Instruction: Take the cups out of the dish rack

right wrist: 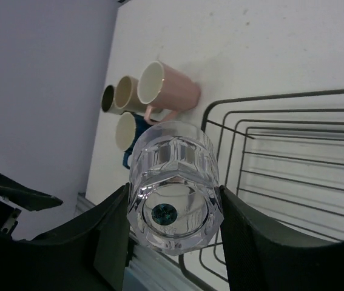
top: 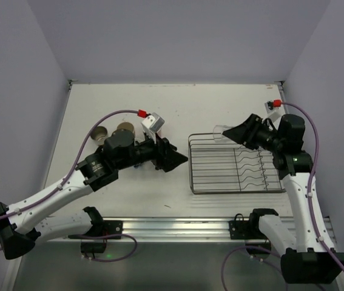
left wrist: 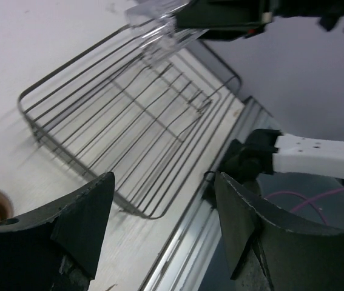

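The dark wire dish rack (top: 191, 163) lies right of centre, with nothing in it; it also shows in the left wrist view (left wrist: 35, 124) and the right wrist view (right wrist: 293, 97). My right gripper (top: 227, 133) is shut on a clear faceted glass tumbler (right wrist: 173, 182), held above the rack's far left corner. Mugs stand together on the table left of the rack: pink (right wrist: 175, 91), beige (right wrist: 126, 94), dark brown (right wrist: 107, 99), cream (right wrist: 125, 130) and blue (right wrist: 139, 126). My left gripper (top: 181, 160) is open and empty between the mugs and the rack.
The left forearm lies over part of the mug group in the top view, where two mugs (top: 102, 134) (top: 125, 128) show. An aluminium rail (top: 178, 227) runs along the table's near edge. Walls close in on three sides.
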### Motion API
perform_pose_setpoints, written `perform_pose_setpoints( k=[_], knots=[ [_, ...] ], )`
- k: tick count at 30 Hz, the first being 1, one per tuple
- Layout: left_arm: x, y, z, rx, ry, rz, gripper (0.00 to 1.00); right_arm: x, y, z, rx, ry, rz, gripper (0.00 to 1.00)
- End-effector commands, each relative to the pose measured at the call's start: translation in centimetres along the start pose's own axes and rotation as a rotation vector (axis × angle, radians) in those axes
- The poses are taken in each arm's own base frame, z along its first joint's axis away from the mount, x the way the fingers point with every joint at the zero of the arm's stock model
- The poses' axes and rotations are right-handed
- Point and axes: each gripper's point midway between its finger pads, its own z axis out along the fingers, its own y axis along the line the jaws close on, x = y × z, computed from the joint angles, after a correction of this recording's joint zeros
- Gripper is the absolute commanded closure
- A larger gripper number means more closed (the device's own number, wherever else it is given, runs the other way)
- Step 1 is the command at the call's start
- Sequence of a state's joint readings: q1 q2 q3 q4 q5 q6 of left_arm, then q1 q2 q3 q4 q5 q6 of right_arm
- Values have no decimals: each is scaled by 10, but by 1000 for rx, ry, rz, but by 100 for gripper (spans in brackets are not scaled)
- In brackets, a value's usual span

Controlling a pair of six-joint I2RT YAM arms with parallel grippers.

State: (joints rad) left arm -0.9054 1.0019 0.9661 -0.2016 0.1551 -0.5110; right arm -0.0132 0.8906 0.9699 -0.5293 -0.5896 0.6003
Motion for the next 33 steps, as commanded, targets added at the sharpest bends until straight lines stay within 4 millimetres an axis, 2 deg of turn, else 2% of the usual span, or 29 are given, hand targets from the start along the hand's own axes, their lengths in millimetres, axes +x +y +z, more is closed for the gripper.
perform_pose_setpoints(
  k=[1, 2, 6, 7, 8, 12, 14, 17, 23, 33],
  knots=[
    [-24, -64, -10, 337, -77, 75, 28, 2, 63, -13, -344, 47, -75, 100],
    [-30, -70, -11, 376, -111, 90, 28, 7, 67, -15, -381, 66, -72, 100],
    [-26, -78, -14, 448, -146, 120, 27, 20, 91, -32, -550, 136, -58, 100],
    [-25, -79, -15, 464, -151, 127, 27, 36, 96, -36, -602, 205, -51, 100],
    [-29, -82, -16, 476, -173, 137, 27, 40, 98, -39, -626, 229, -38, 100],
    [-28, -79, -11, 471, -185, 118, 27, 45, 110, -52, -725, 254, -11, 100],
    [-34, -79, -13, 471, -235, 114, 28, 49, 110, -53, -740, 269, 15, 100],
    [-40, -78, -19, 473, -309, 148, 30, 48, 121, -63, -793, 273, 48, 100],
    [-44, -78, -34, 490, -437, 232, 31, 43, 125, -63, -811, 279, 141, 100],
    [-40, -84, -16, 507, -420, 283, 32, 43, 133, -46, -792, 294, 213, 100]
  ],
)
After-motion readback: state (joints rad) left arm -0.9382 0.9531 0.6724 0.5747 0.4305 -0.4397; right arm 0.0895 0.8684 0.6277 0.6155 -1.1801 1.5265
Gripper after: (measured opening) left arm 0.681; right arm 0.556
